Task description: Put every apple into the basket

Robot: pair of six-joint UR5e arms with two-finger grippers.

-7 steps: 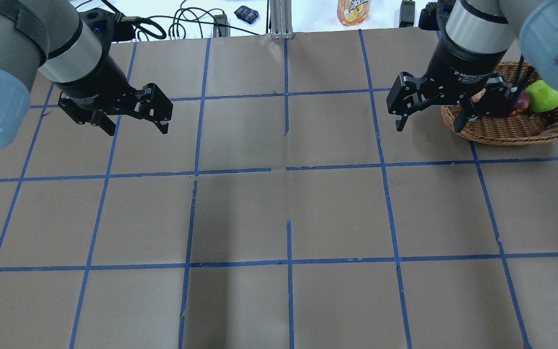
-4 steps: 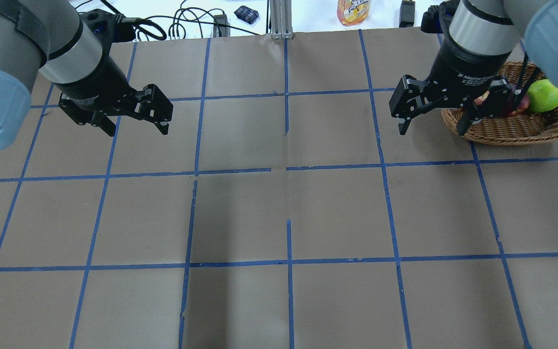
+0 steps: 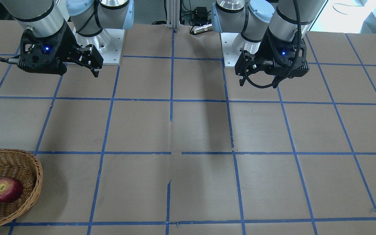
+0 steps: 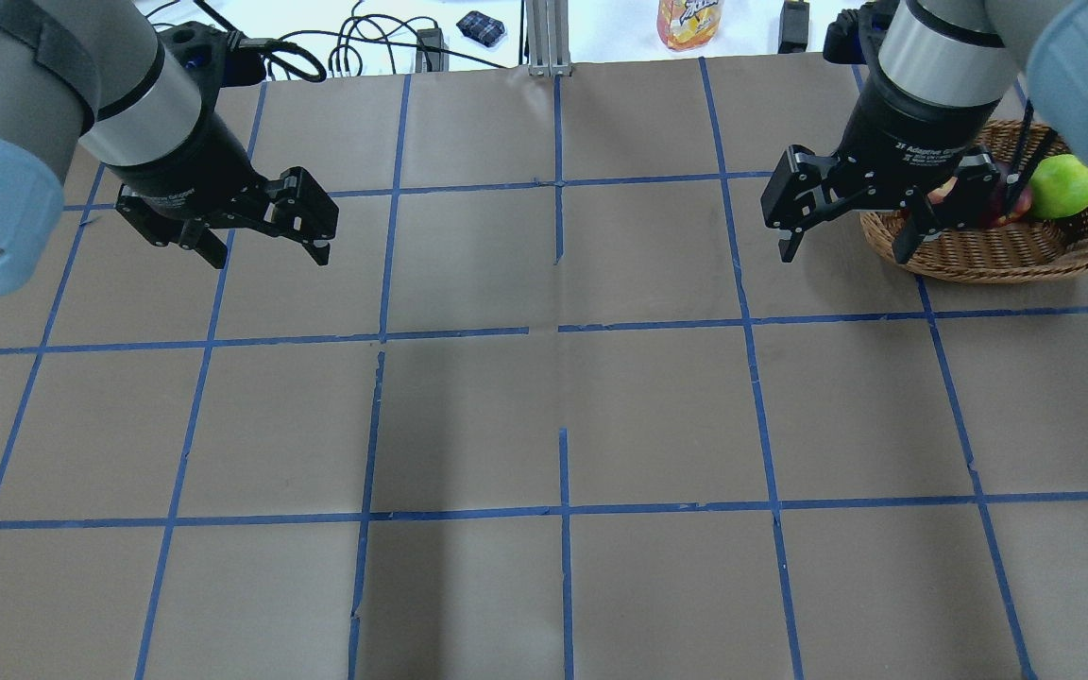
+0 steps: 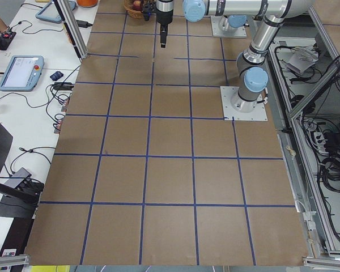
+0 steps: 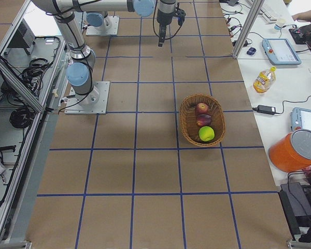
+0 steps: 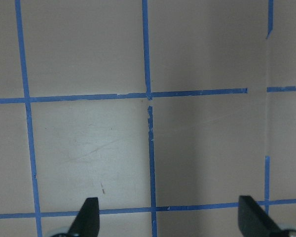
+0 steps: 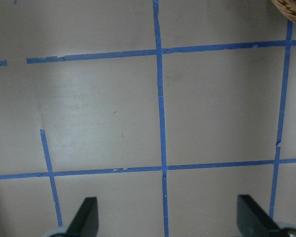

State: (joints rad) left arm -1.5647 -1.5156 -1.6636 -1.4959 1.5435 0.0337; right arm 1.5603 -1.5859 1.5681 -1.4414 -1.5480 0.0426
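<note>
Apples (image 6: 203, 120) in basket (image 4: 997, 257), overhead two o'clock; left gripper (image 4: 268, 257) and right gripper (image 4: 843, 253) spread, empty. Task judged complete; only parking needed.

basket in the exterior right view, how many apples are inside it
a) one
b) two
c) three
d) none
C: the exterior right view shows a red apple, a dark maroon apple and a yellow-green apple lying in a row inside the wicker basket.
</note>
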